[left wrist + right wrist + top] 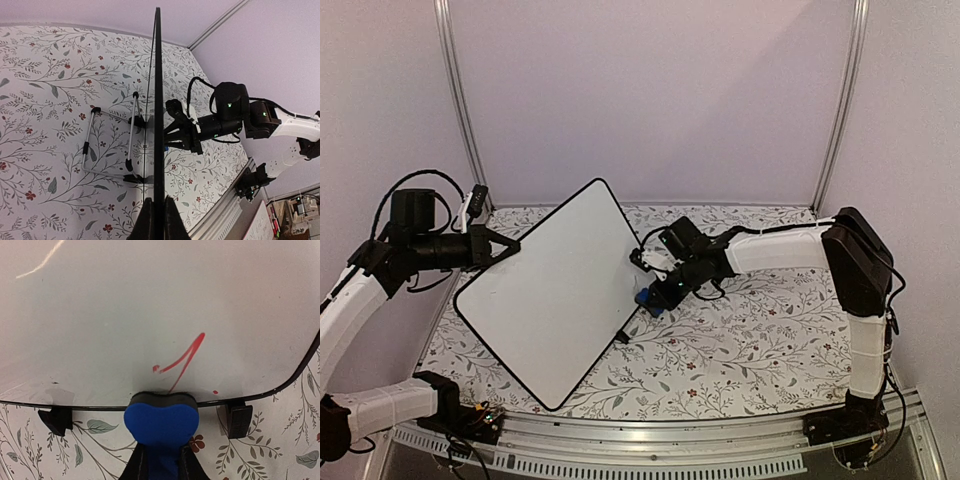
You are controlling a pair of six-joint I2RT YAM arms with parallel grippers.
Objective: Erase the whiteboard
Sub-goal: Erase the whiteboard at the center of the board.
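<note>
The whiteboard (550,290) stands tilted on the left half of the table, white with a thin black rim. My left gripper (508,248) is shut on its left edge. In the left wrist view the board (158,100) shows edge-on, with my left gripper (158,220) clamping its rim. My right gripper (658,290) is shut on a blue eraser (648,298) at the board's right edge. In the right wrist view the eraser (161,417) touches the board (150,305) at its lower rim, just below red marker strokes (182,362). My right gripper (161,465) shows at the bottom edge.
Two black feet (56,419) (240,419) sit under the board's rim. A wire frame (107,145) lies on the floral tablecloth behind the board. The right arm (225,117) reaches in from the board's other side. Walls and metal posts enclose the table.
</note>
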